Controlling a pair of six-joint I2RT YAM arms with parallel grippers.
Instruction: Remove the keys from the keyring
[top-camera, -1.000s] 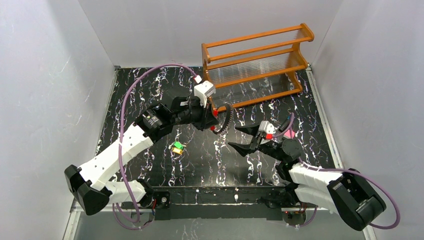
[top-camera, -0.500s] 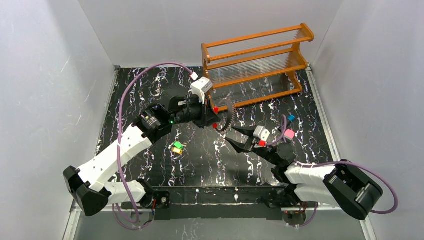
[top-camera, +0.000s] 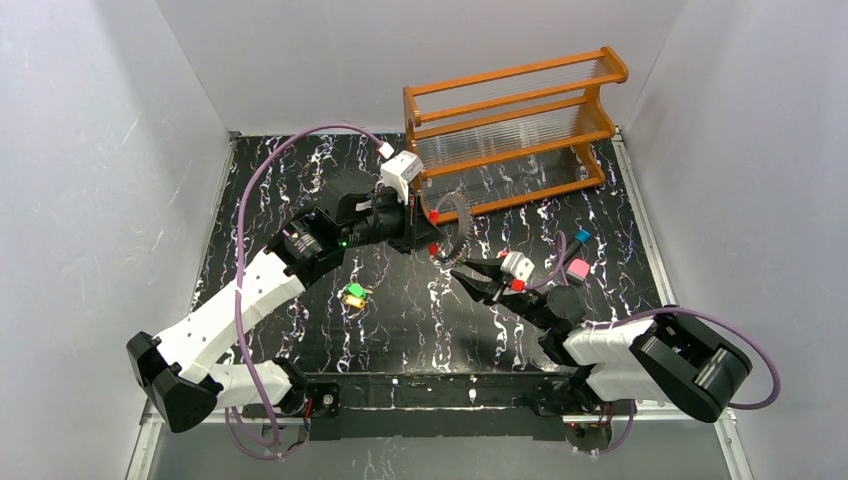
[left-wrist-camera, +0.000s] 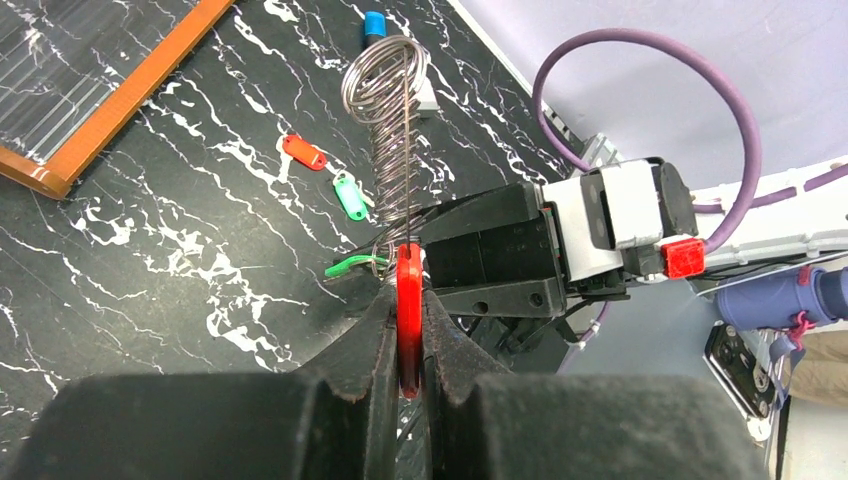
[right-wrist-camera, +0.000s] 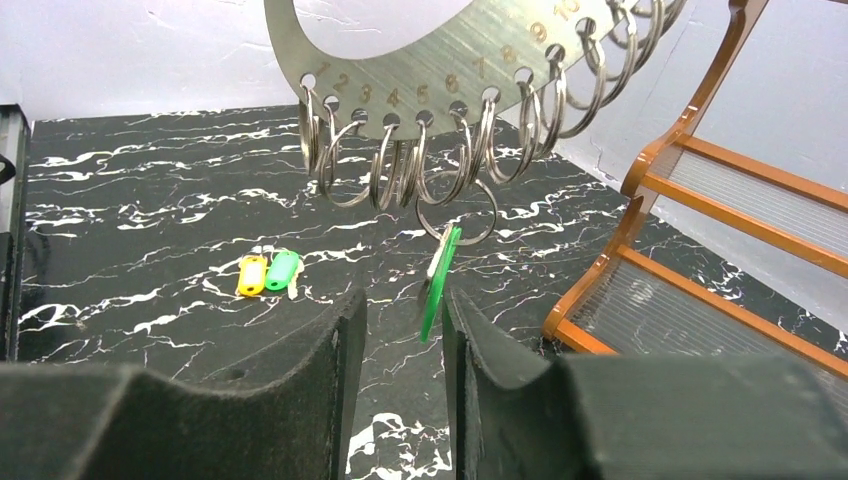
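Observation:
The keyring (top-camera: 458, 224) is a big silvery ring strung with several split rings, held up off the table. My left gripper (left-wrist-camera: 408, 300) is shut on its red segment (left-wrist-camera: 407, 310). In the right wrist view the keyring (right-wrist-camera: 430, 60) hangs just ahead. One green-headed key (right-wrist-camera: 438, 285) dangles from it between my right gripper's (right-wrist-camera: 403, 300) fingers, close against the right finger (right-wrist-camera: 470, 340). The jaws still stand apart around the key. From above, the right gripper (top-camera: 468, 277) sits just below the ring. Loose yellow (right-wrist-camera: 250, 275) and green (right-wrist-camera: 281, 270) keys lie on the table.
The orange wooden rack (top-camera: 520, 120) stands at the back right, close behind the ring. More loose tags lie on the black marbled table (top-camera: 300, 180): red (left-wrist-camera: 303, 152) and green (left-wrist-camera: 349, 195), along with a blue-capped marker and a pink (top-camera: 578, 268) block. White walls enclose the table.
My right gripper has barely moved, and its jaws have narrowed around the hanging green key. The left gripper kept its grip and shifted the ring slightly back.

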